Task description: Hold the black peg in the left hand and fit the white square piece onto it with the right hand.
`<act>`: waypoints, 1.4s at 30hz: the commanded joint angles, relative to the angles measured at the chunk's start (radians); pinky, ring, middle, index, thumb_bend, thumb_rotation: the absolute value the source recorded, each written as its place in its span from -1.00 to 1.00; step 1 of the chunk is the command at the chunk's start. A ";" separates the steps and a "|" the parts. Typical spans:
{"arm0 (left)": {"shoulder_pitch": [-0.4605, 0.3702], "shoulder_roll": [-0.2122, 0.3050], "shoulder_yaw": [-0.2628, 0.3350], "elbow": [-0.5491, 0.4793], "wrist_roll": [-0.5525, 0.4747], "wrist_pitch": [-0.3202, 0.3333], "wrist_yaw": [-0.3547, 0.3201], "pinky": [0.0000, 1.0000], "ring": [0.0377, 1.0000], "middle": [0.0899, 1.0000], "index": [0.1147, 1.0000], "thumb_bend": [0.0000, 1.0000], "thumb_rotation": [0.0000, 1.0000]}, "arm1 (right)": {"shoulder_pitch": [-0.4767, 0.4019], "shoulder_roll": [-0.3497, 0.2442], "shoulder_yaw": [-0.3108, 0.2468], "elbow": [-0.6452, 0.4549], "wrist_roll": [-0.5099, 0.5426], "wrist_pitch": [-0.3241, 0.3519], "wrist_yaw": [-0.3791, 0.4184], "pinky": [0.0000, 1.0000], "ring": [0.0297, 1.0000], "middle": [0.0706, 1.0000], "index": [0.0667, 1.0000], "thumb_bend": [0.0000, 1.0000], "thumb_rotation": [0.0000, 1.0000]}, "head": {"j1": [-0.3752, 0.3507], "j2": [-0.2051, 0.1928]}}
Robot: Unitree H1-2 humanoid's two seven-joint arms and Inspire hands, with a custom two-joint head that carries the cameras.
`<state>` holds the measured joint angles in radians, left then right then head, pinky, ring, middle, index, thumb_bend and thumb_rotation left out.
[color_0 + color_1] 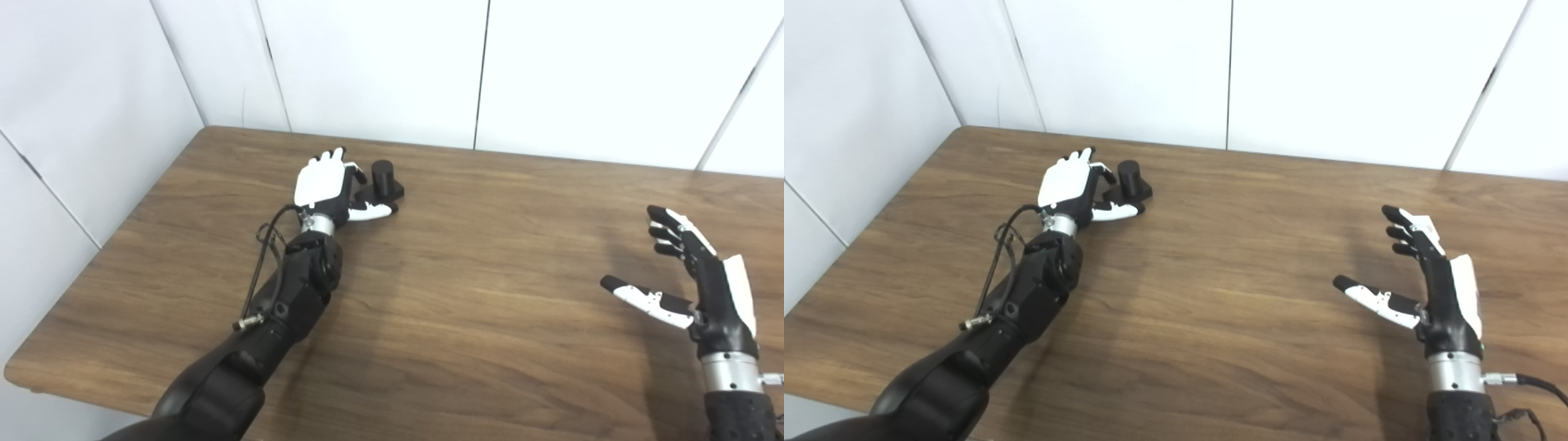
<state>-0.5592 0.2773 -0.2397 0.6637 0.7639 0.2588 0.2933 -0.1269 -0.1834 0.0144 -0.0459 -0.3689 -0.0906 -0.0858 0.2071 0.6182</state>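
Note:
The black peg (384,179), a short cylinder on a flat black base, stands on the wooden table (465,294) at the far left-middle. My left hand (327,187) lies just left of it, fingers apart and partly curled toward the base, thumb stretched under the peg's front edge. It holds nothing that I can see. My right hand (698,275) hovers over the table's right side, open and empty, palm facing left. The peg also shows in the right eye view (1130,180). The white square piece is partly in view behind my right hand's fingers.
White wall panels stand behind and to the left of the table. The table's left edge and front-left corner (24,370) are near my left arm. A cable loops off the left forearm (269,257).

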 commanded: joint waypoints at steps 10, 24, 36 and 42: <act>-0.052 0.021 -0.007 0.065 -0.061 -0.065 0.059 1.00 1.00 0.90 0.07 0.58 -0.05 | -0.013 0.008 -0.010 -0.052 -0.002 -0.007 -0.018 0.46 0.60 0.67 0.64 0.53 -0.50 | -0.007 0.011; -0.055 0.016 -0.030 0.095 -0.090 -0.132 0.091 1.00 0.99 0.83 -0.01 0.43 -0.28 | 0.006 0.007 -0.018 -0.078 -0.004 0.006 -0.016 0.45 0.60 0.67 0.64 0.52 -0.48 | -0.017 0.027; -0.035 0.014 -0.031 0.078 -0.120 -0.149 0.075 1.00 0.98 0.84 0.00 0.50 -0.47 | 0.013 0.007 -0.023 -0.099 0.002 0.029 -0.013 0.46 0.59 0.66 0.64 0.52 -0.51 | -0.021 0.041; -0.032 0.011 -0.034 0.090 -0.127 -0.154 0.098 1.00 0.96 0.80 -0.16 0.04 -0.84 | 0.016 0.003 -0.023 -0.101 0.000 0.028 -0.011 0.46 0.59 0.66 0.63 0.52 -0.49 | -0.023 0.047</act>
<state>-0.5888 0.2742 -0.2672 0.7368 0.6249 0.0804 0.4049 -0.0899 -0.1788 -0.0020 -0.1053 -0.3701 -0.0509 -0.0909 0.1841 0.6642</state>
